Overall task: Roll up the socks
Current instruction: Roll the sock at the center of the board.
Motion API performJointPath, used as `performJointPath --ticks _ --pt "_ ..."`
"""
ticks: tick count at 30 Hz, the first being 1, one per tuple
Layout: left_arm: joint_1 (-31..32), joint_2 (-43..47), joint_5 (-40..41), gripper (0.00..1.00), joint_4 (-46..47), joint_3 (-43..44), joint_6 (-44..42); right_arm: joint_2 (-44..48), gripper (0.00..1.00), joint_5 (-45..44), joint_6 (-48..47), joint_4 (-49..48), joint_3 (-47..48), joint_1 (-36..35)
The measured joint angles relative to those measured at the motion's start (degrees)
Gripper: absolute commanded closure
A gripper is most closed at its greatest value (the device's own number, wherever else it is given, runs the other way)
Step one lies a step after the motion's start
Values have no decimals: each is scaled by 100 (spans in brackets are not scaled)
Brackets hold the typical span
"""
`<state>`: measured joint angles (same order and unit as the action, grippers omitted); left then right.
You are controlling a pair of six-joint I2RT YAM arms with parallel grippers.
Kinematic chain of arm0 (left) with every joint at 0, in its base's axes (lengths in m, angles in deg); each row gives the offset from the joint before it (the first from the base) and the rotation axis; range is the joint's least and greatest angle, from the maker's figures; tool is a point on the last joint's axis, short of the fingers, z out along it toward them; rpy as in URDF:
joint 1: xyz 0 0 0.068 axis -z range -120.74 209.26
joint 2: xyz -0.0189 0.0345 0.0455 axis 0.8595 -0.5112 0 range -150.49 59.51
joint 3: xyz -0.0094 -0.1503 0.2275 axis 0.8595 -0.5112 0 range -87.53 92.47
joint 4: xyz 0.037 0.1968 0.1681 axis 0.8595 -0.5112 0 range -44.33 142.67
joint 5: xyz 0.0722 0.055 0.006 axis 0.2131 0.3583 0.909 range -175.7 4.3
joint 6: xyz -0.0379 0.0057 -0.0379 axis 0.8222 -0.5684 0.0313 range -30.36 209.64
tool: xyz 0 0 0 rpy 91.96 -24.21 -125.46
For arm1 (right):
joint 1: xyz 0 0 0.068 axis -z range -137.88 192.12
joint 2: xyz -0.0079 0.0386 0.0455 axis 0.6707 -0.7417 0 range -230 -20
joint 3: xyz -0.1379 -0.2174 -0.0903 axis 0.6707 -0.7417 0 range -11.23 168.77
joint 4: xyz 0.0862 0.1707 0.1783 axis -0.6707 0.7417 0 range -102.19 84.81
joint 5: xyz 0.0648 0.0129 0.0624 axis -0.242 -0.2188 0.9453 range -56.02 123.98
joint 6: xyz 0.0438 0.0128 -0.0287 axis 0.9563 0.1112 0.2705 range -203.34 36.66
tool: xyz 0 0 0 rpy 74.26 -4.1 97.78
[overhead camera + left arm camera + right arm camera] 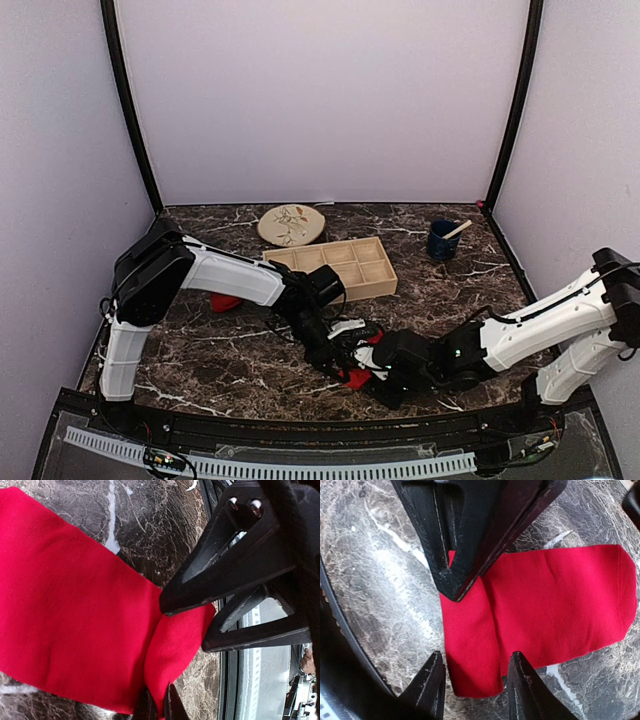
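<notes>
One red sock (555, 600) lies flat on the marble table, its near end folded over into a thick band (470, 645). My left gripper (161, 700) is shut on the edge of that fold, with red fabric pinched between its tips. My right gripper (476, 656) is open, one finger on each side of the folded end, its pads (522, 685) off the cloth. In the top view both grippers meet over this sock (356, 379) near the front edge. A second red sock (226, 302) lies to the left, partly hidden behind the left arm.
A wooden compartment tray (345, 268) sits behind the grippers, a patterned plate (291, 224) beyond it. A dark blue cup (443, 240) with a stick in it stands at the back right. The table's black front rail (300, 425) runs close to the sock.
</notes>
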<state>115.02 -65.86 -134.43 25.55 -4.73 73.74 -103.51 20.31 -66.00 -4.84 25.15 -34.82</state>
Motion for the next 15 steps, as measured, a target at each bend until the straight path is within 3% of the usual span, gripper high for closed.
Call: performJointPath --ticks 4,15 --pt "0 -17 -20 100 -26 26 -4 -142 64 -46 -105 24 70 0" --pt "-2 -33 -26 100 -46 44 -7 -328 86 -74 -223 42 122 -7"
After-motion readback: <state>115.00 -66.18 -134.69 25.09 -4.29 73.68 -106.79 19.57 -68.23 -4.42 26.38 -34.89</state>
